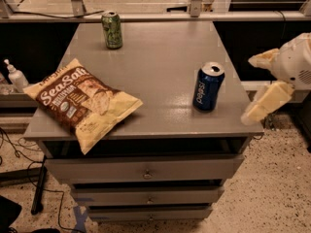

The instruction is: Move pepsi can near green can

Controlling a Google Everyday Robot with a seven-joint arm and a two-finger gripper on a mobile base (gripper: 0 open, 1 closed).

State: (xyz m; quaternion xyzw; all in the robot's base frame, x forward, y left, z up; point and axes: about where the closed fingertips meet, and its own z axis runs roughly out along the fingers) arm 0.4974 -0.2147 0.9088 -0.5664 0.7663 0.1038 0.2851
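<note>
The pepsi can (209,86), dark blue with white lettering and a silver top, stands upright near the right front of the grey table top (160,62). The green can (112,30) stands upright at the table's back left, far from the blue can. My gripper (253,87) hangs at the table's right edge, just right of the pepsi can and apart from it. It is open and empty, with one cream finger (262,59) above and the other lower.
A brown and cream Sea Salt chips bag (82,101) lies on the front left and overhangs the table's front edge. Drawers (146,171) sit below the top. A white pump bottle (14,75) stands to the left, off the table. Cables lie on the floor.
</note>
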